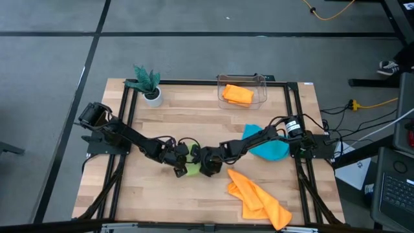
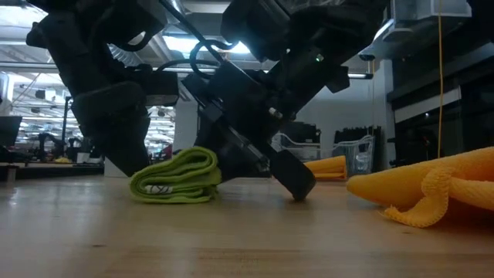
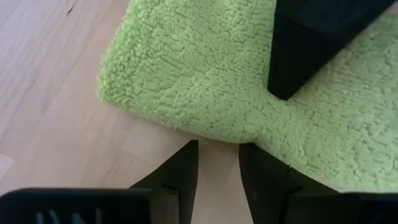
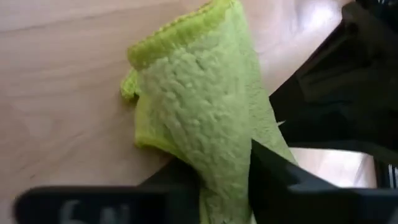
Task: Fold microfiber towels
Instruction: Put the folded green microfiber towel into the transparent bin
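Already the right gripper (image 4: 224, 186) has its fingers pinched on an edge of the lime green towel (image 1: 192, 169), which lies folded at the table's (image 1: 155, 207) middle between both arms. The left gripper (image 3: 217, 177) rests just beside the cloth, fingers slightly parted and holding nothing. With only one side gripped, a pull could drag the whole bundle or undo its layers; the two grippers, nearly touching, might also collide.

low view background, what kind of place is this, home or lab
Most likely a lab or workshop: long rows of ceiling lights behind the wooden table, cables on grey floor, a laptop alongside.
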